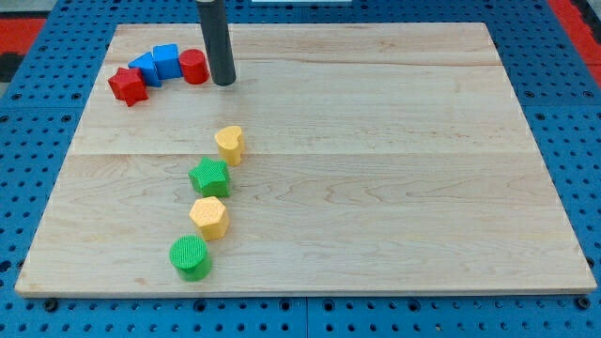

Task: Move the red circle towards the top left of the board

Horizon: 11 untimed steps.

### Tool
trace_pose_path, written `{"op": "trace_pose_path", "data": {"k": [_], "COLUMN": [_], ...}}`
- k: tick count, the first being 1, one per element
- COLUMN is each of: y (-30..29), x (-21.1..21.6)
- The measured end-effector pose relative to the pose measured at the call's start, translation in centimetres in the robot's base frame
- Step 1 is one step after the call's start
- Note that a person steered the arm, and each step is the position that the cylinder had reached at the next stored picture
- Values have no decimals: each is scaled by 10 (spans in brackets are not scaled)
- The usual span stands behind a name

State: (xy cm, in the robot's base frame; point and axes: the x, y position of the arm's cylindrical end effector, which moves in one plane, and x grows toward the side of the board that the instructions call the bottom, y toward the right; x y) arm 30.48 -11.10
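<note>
Nearest the view's bottom sits the green circle (pixel 191 256), well below the red circle (pixel 193 67), which serves as landmark for the rest; above the green circle, and nearer the red circle, runs a loose column of a yellow hexagon (pixel 208 217), a green star (pixel 208 176) and a yellow heart-like block (pixel 229 145); the red circle itself lies already close to the top left of the wooden board (pixel 394 169), touching or all but touching a blue cube-like block (pixel 166 61) on its left, with a second blue block (pixel 145 69) and a red star (pixel 127 85) farther left of it; my tip (pixel 223 84) stands just right of the red circle (a rod, so it has nothing to open and holds nothing), whether in contact I cannot tell; the push seems in its closing stage; the next move calls for a short shove leftward and slightly upward, though the blue neighbours would likely be driven along, so I judge a light nudge enough.
</note>
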Motion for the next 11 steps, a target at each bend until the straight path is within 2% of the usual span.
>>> {"op": "trace_pose_path", "data": {"k": [1,2,4,5,7,8,10,11], "y": [-7,41,84,77,22,-28,-59,-42], "x": [-52,-56,-38,-4,2,2,-21,-16]}}
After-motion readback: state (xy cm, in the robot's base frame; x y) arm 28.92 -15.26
